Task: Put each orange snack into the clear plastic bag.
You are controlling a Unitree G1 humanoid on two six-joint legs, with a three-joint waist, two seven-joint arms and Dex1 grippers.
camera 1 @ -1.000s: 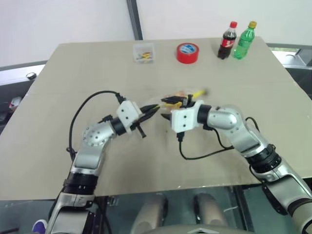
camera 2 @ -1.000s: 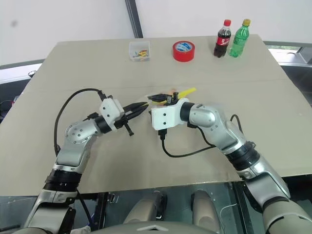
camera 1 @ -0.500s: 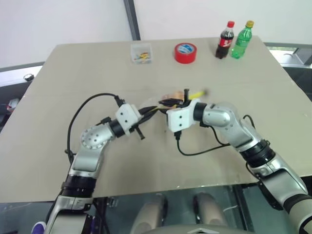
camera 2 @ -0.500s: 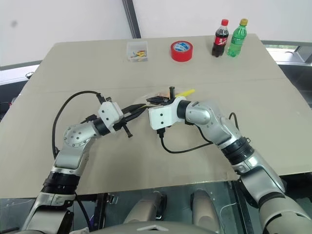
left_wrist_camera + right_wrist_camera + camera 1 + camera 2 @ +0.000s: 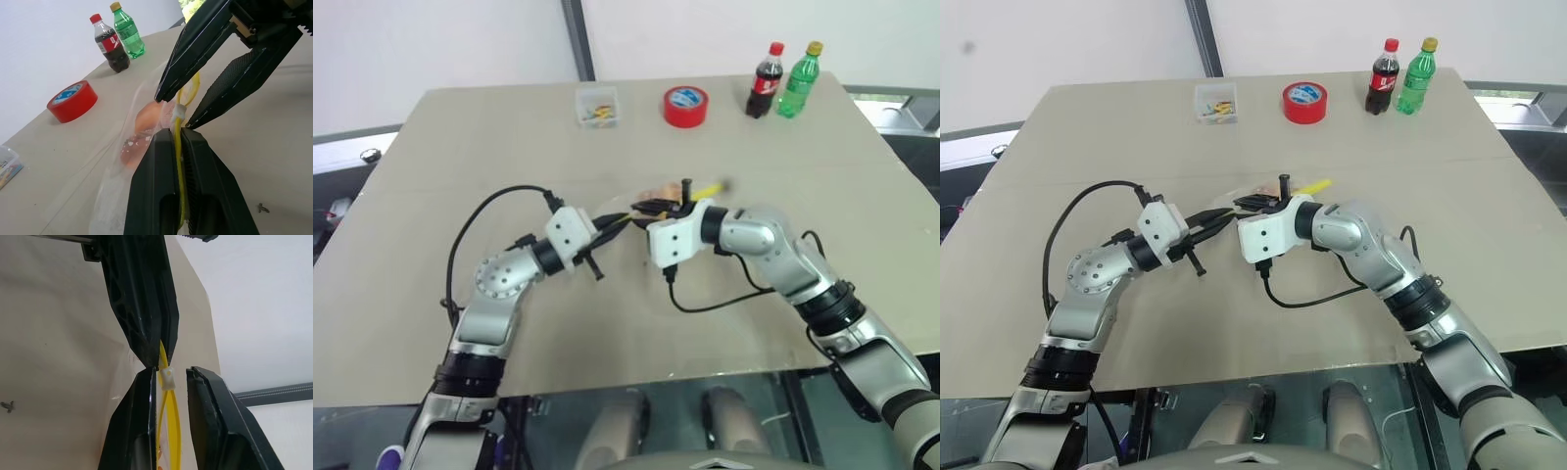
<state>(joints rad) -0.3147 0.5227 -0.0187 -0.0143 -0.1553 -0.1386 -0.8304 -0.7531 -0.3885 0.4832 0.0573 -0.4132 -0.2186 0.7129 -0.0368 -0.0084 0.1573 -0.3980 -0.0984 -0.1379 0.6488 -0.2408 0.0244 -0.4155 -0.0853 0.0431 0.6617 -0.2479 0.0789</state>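
Both arms silver-grey metal with rounded joint housings and black ring bands at forearm and elbow; white boxy wrist blocks. Left gripper (image 5: 625, 217) and right gripper (image 5: 658, 206) each have two black tapered fingers (image 5: 161, 191), ribbed near the base. A black cable loops from each wrist block back along its arm
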